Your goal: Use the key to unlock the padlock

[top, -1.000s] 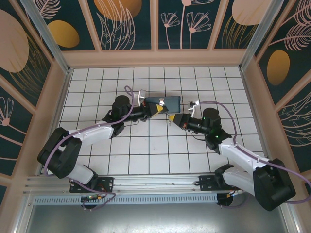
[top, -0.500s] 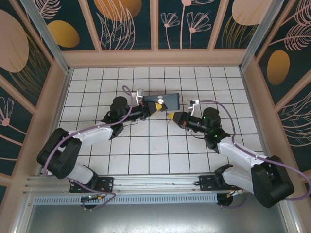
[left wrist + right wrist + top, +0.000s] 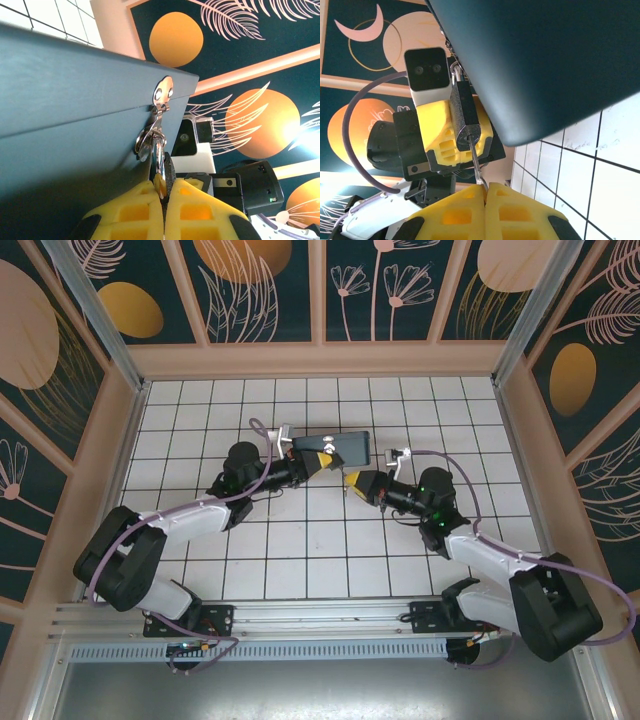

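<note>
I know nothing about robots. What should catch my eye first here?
The left arm and right arm meet nose to nose at a dark blue box mid-table. Up close, the left gripper pinches the tiny black padlock hanging from the box's clasp, while the right gripper holds the thin key at its bottom end. Their yellow fingers are vivid.

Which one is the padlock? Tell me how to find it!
Look at the dark box in the middle of the white tiled floor. Right beside its edge is the padlock. It's the tiny black block with a thin silver key poking into its end.
</note>
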`<action>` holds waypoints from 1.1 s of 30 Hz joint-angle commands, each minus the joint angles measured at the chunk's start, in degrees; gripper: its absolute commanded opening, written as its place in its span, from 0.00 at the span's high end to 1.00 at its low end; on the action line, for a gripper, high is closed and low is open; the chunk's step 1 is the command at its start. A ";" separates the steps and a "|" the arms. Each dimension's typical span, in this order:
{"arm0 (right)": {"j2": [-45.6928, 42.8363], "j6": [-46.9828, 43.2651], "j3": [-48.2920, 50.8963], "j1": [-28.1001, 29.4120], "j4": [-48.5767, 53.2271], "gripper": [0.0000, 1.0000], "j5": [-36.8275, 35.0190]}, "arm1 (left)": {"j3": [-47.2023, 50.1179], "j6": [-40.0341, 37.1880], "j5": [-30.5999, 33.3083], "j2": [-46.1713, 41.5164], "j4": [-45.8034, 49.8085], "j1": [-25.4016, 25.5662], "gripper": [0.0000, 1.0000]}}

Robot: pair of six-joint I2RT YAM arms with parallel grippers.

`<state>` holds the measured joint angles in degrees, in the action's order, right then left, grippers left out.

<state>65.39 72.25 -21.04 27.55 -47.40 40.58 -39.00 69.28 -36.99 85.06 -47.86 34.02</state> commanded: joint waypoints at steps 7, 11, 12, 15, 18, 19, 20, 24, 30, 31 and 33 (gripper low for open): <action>-0.01 4.01 0.35 0.93 -8.79 1.00 1.04 | 0.79 -1.24 -0.99 -2.15 -7.87 0.12 1.00; 0.10 4.52 0.90 1.60 -9.56 1.00 0.01 | 0.93 -1.07 -1.07 -1.97 -8.53 0.11 1.00; -0.06 4.57 0.99 1.78 -9.87 1.00 -0.49 | 0.89 -1.16 -1.14 -2.00 -8.48 0.13 1.00; -1.04 0.14 -1.43 2.77 -3.88 1.00 -1.29 | 1.03 -1.16 -1.06 -1.98 -8.31 0.09 1.00; -1.77 -3.88 -3.23 3.47 1.72 1.00 -2.15 | 0.82 -1.16 -0.99 -1.91 -7.62 0.09 1.00; -2.10 -4.33 -3.01 3.47 1.80 1.00 -2.66 | 0.80 -1.25 -1.03 -1.90 -7.51 0.04 1.00; -2.36 -4.71 -2.96 3.47 2.70 1.00 -3.08 | 0.77 -1.28 -1.06 -1.85 -7.52 0.04 1.00; -3.15 -5.25 -2.22 2.70 4.17 1.00 -3.08 | 0.84 -1.25 -0.81 -2.15 -6.82 -0.12 1.00; -5.45 -6.08 -1.40 0.81 7.91 1.00 -2.11 | 0.63 -0.90 -0.54 -2.34 -6.55 -0.65 1.00; -5.62 -5.85 -1.16 0.46 7.88 1.00 -2.00 | 0.60 -0.80 -0.57 -2.26 -6.71 -0.68 1.00; -5.96 -5.72 -0.64 0.09 8.11 1.00 -1.82 | 0.45 -0.63 -0.47 -2.08 -6.61 -0.63 1.00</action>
<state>60.71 67.81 -22.09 28.29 -40.01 38.65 -37.69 69.28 -36.97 84.64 -49.80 33.74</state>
